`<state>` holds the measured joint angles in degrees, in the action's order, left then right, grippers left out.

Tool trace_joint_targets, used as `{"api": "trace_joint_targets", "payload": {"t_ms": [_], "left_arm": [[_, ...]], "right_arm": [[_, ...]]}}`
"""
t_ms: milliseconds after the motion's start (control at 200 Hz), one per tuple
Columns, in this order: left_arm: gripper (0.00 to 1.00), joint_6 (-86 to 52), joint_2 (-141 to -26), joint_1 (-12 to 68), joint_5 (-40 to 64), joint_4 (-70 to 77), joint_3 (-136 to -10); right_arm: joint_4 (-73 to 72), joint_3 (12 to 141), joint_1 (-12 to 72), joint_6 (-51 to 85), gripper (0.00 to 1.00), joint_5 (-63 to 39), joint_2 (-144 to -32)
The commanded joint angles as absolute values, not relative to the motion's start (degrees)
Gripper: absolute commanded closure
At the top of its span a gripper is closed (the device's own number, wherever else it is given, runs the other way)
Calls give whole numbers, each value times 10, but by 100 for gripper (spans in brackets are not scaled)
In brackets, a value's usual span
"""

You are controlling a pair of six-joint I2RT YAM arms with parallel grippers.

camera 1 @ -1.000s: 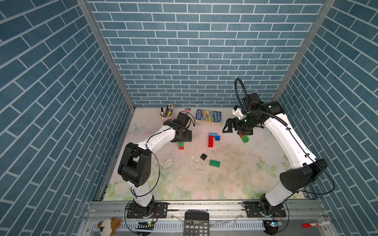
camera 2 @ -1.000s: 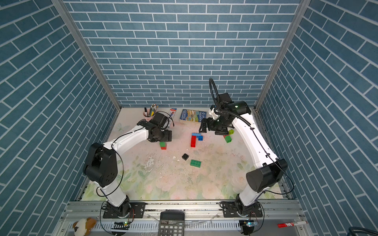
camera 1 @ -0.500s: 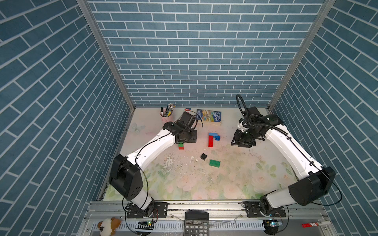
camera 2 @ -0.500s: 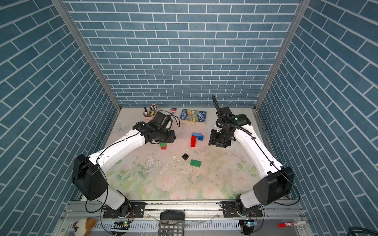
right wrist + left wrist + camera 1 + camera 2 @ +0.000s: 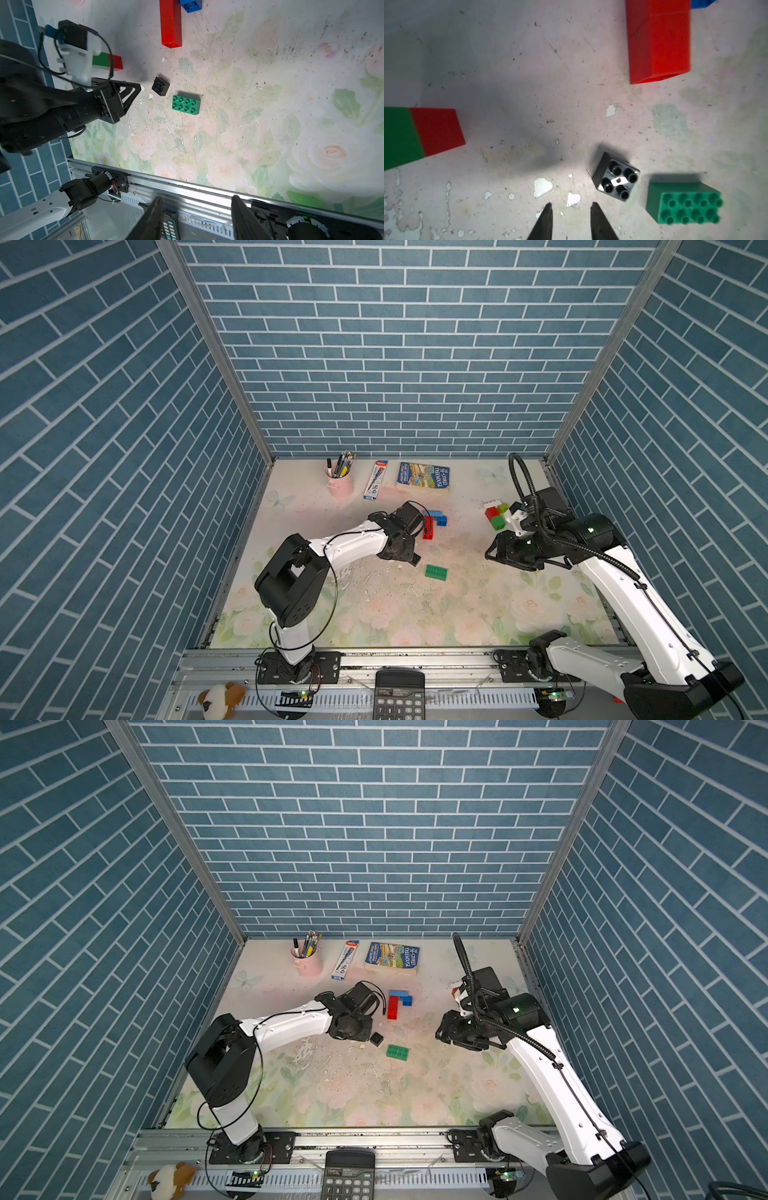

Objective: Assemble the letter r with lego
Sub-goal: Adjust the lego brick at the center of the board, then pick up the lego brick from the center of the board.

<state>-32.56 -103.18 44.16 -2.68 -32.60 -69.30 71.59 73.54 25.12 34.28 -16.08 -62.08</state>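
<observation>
Left claw (image 5: 571, 205) now nearer glossy square black brick (image 5: 615, 178), tips closing, empty; right claw (image 5: 196, 199) withdrawn, parted, empty.

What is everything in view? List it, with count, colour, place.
red brick: 1, red, centre
blue bricks: seemingly 2, blue, touching it
green brick: 1, green, centre
black brick: 1, black, beside it
joined pair: 1, green-red, centre left
brick cluster: about 4, mixed colours, right
pen cup: 1, pink, rear
pen pack: 1, white, rear
book: 1, blue, rear
calculator: 1, black, front
plush toy: 1, brown-white, front
left claw: 1, black, closing
right claw: 1, black, open
</observation>
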Motion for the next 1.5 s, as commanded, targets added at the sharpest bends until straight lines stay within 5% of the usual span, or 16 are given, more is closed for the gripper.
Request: {"api": "trace_joint_targets", "payload": {"t_ms": [0, 605, 755, 930, 1020, 1140, 1310, 1495], "left_arm": [[68, -339, -1053, 450, -46, -271, -673], [72, -383, -1072, 485, -53, -269, -667], [71, -384, -1062, 484, -60, -294, -672], [68, -380, -981, 486, -62, -341, -675], [66, -367, -915, 486, -75, -387, -675], [54, -339, -811, 481, -105, -446, -667], [20, -338, -668, 441, -119, -494, -626], [15, -368, -553, 401, -143, -552, -577]], "right_arm": [[741, 737, 254, 354, 46, -146, -602], [781, 737, 254, 331, 44, -143, -579], [786, 734, 254, 329, 31, -130, -584], [757, 702, 261, 370, 4, -106, -606], [729, 692, 289, 397, 2, -79, -634], [685, 685, 348, 447, 2, -29, -689], [599, 663, 391, 516, 14, -16, -750], [558, 687, 431, 543, 25, -14, -837]]}}
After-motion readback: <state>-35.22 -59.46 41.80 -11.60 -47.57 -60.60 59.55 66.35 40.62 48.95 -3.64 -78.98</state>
